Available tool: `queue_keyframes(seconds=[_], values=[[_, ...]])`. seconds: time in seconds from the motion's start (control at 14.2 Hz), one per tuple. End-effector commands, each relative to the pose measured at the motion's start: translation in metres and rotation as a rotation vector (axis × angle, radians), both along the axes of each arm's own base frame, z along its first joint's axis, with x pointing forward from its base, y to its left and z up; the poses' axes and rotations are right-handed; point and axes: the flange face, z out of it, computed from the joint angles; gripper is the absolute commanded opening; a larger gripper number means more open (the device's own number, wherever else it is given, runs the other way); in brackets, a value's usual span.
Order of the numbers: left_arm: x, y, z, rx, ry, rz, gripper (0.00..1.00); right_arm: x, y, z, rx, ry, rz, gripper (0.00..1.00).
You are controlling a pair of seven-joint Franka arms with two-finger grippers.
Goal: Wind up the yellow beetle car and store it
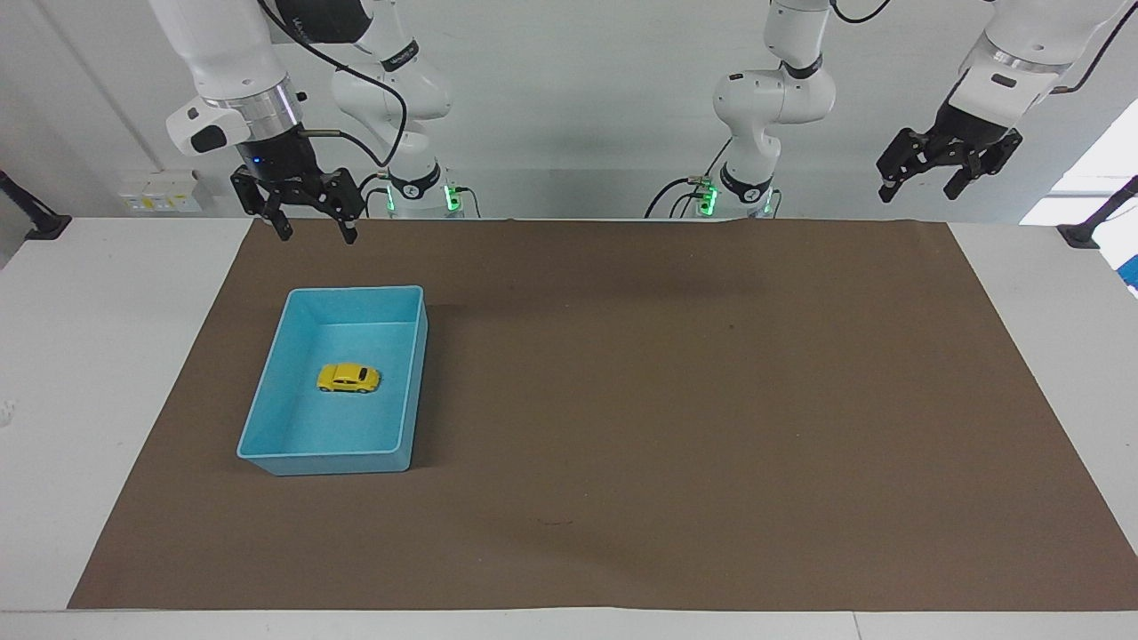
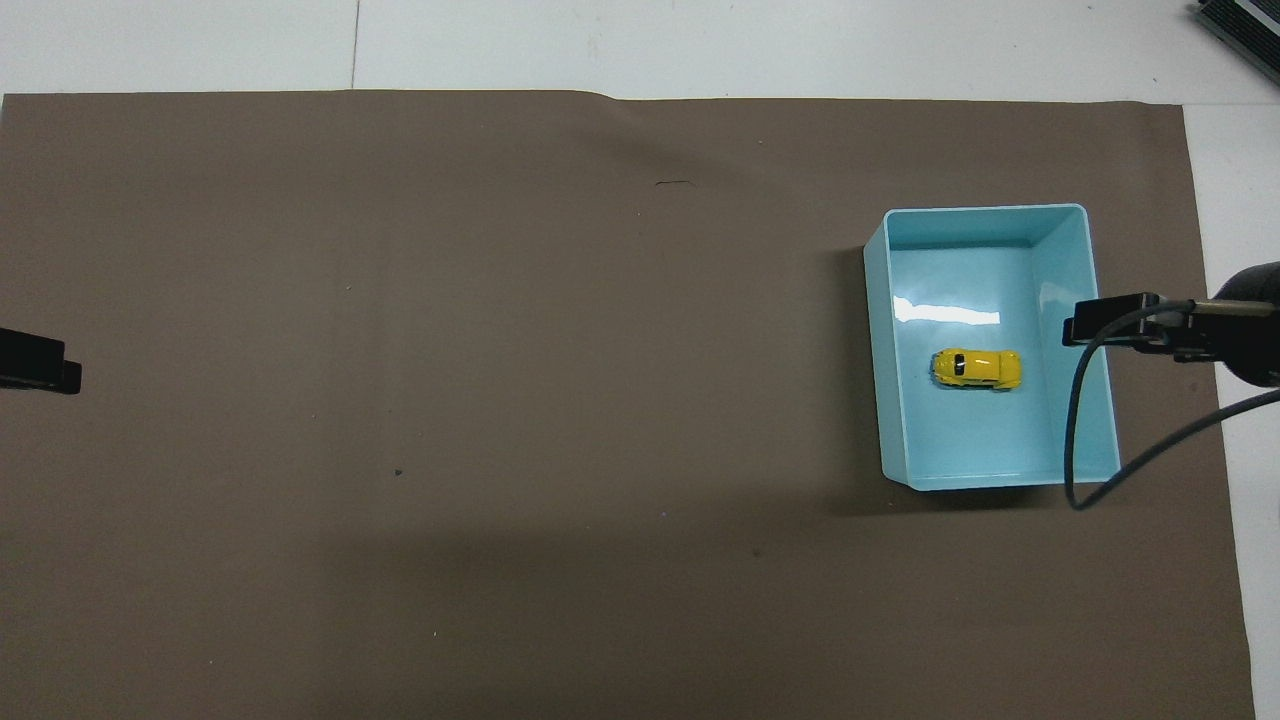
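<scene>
The yellow beetle car [image 1: 348, 378] [image 2: 977, 368] rests on its wheels on the floor of the light blue bin [image 1: 324, 464] [image 2: 1000, 480], near the middle. Nothing touches it. My right gripper [image 1: 316, 236] [image 2: 1075, 330] hangs open and empty, high in the air over the bin's edge at the right arm's end of the table. My left gripper [image 1: 918, 194] [image 2: 40, 362] waits raised and open over the left arm's end of the table, holding nothing.
A brown mat [image 1: 676, 400] covers most of the white table [image 1: 80, 356]. The bin stands on the mat toward the right arm's end. A black cable [image 2: 1075, 440] dangles from the right wrist above the bin's corner.
</scene>
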Motion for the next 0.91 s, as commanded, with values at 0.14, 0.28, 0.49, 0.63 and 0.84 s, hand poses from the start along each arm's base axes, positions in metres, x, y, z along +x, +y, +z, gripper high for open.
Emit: queue_keyframes(seconds=[0.14,0.28,0.49,0.63,0.84], values=[[-0.005,0.003,0.005,-0.011,0.005,0.002,1.0,-0.006,0.007,0.011,0.023,0.008,-0.013,1.0],[-0.005,0.003,0.005,-0.011,0.005,0.002,1.0,-0.006,0.007,0.02,0.023,-0.012,-0.015,1.0],[-0.005,0.003,0.005,-0.011,0.005,0.002,1.0,-0.005,0.004,0.021,0.022,-0.012,-0.012,1.0],[-0.005,0.003,0.005,-0.011,0.005,0.002,1.0,-0.005,0.002,0.021,0.021,-0.012,-0.014,1.0],[-0.005,0.003,0.005,-0.011,0.005,0.002,1.0,-0.005,0.002,0.021,0.022,-0.014,-0.014,1.0]])
